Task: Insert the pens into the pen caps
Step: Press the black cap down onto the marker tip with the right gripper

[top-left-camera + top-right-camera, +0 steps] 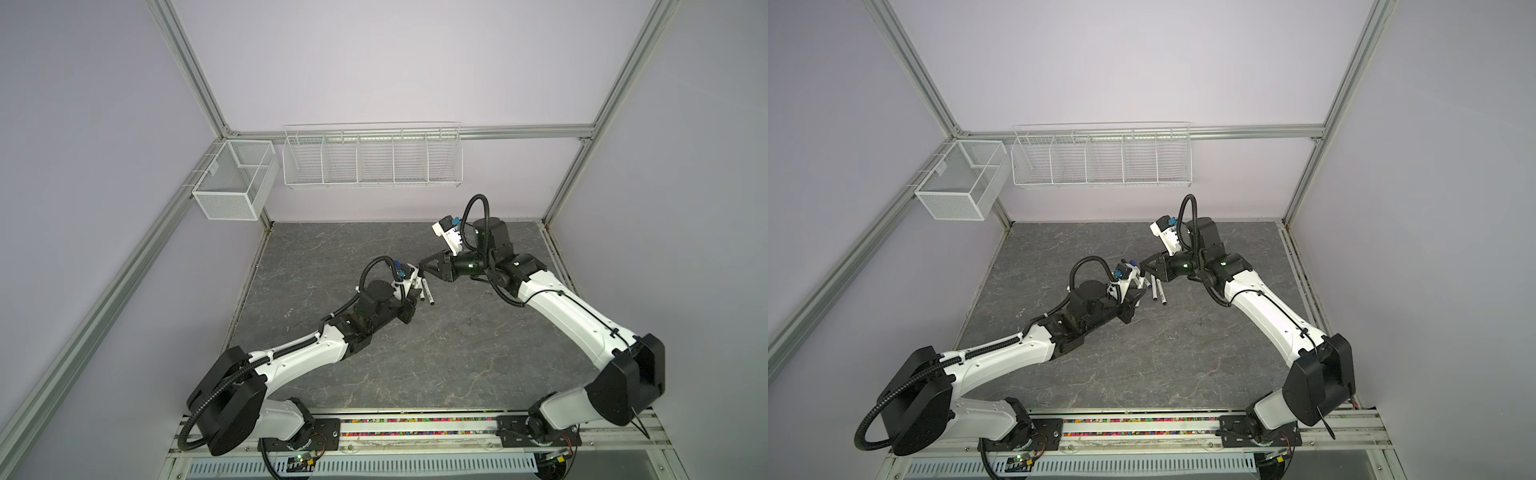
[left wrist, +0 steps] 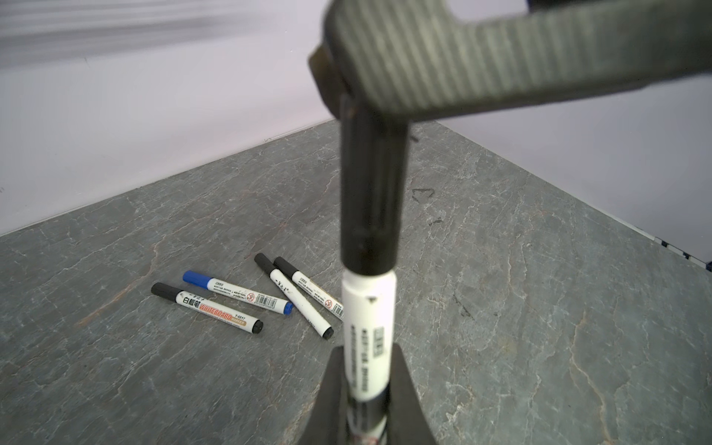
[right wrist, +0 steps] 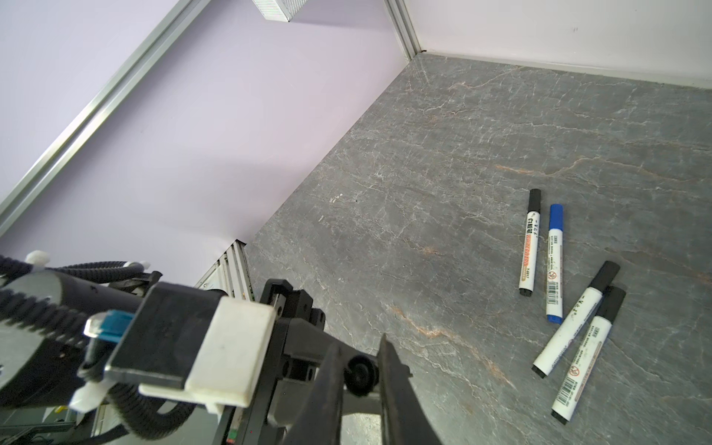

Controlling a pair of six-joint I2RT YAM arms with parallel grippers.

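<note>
Left claw (image 2: 368, 360), seen from its own wrist camera, is clamped tight on the white barrel of a pen (image 2: 368, 308), low down by the printed lettering. A black cap (image 2: 370, 192) sits over the pen's tip with its rim against the barrel's shoulder, so it looks pushed home or very nearly. The right claw (image 2: 346, 86) comes in over the cap's far end, one ribbed grey side of it filling the upper part of the picture. Four other pens (image 2: 208, 312) lie together on the grey surface (image 2: 539, 308) beyond. Three wear black caps and a blue one (image 2: 237, 296) wears its blue cap; no loose cap shows.

From the right wrist camera, the round end of the cap sits between the right claw's two sides, which stand narrow around it. Whether they press on it or leave a hair of slack I cannot tell.

In both top views the claws meet tip to tip near the middle of the surface, with the lying pens just beside them.

These pens are likely light, stiff and smooth, and will roll if nudged. Each is best taken across the middle of the barrel. The short cap is best held by its sides and pushed straight along the pen, since a skewed push could lever the pen in the grip.
</note>
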